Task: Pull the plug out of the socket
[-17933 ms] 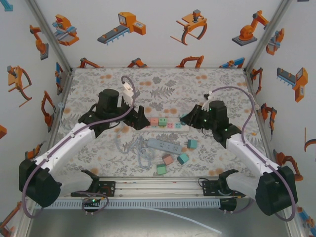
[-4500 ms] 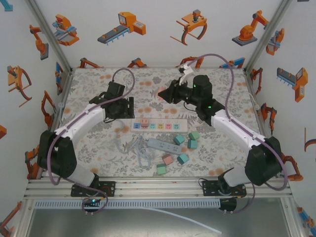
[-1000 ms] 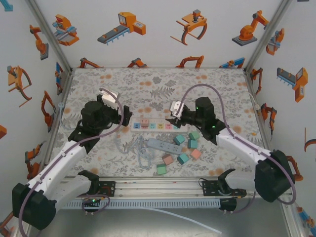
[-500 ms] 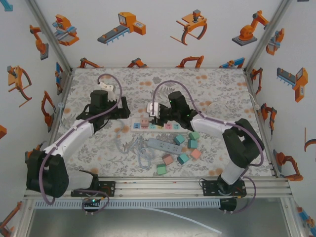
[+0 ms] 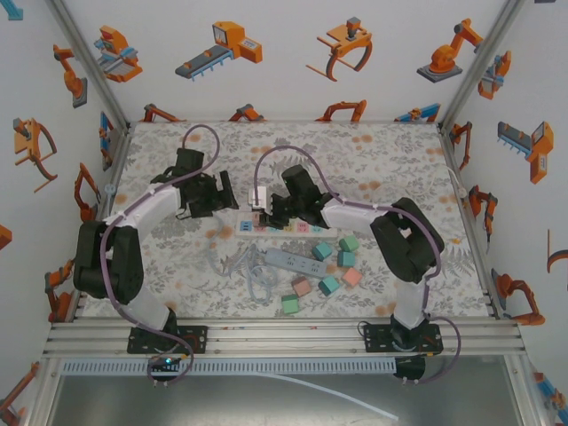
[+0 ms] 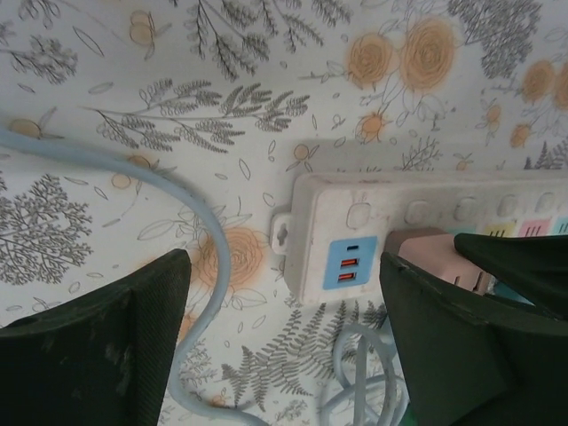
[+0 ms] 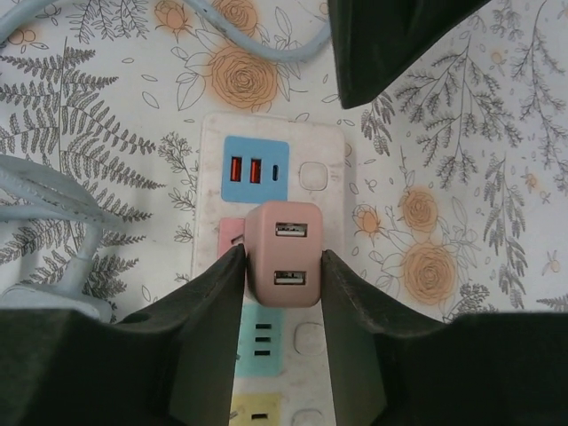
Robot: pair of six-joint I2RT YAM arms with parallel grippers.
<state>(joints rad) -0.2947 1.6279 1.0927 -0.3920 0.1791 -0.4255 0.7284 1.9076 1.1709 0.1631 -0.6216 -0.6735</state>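
Between the fingers of my right gripper [image 7: 282,266] sits the pink USB charger plug [image 7: 284,240]. The wrist view shows both pads pressed flat against its sides, so I read those jaws as clamped on it. The plug is seated upright in the pink socket [image 7: 229,235] of the white power strip [image 7: 312,142], with the blue USB panel [image 7: 256,169] just beyond the fingertips. My left gripper [image 6: 282,293] has its jaws wide apart, straddling the end of the strip. The mounting ear [image 6: 282,238] lies in the gap, and one finger hangs well clear of the strip beside the light blue cable [image 6: 213,240]. The other finger is right by the plug, and I cannot tell whether it touches the casing. I judge the step in hand to be the pull itself, with nothing freed yet. To do it well I'd pin the strip first, because a light strip will likely lift with the plug, so I'd bring the left jaws down onto the strip end before the right arm moves. Then I'd draw the right wrist straight away from the socket face, along the pins, without twisting. A sideways pull could bind the pins or let the smooth casing slide out of the pads. The two grippers are very near each other, so I'd also guard against them knocking together.
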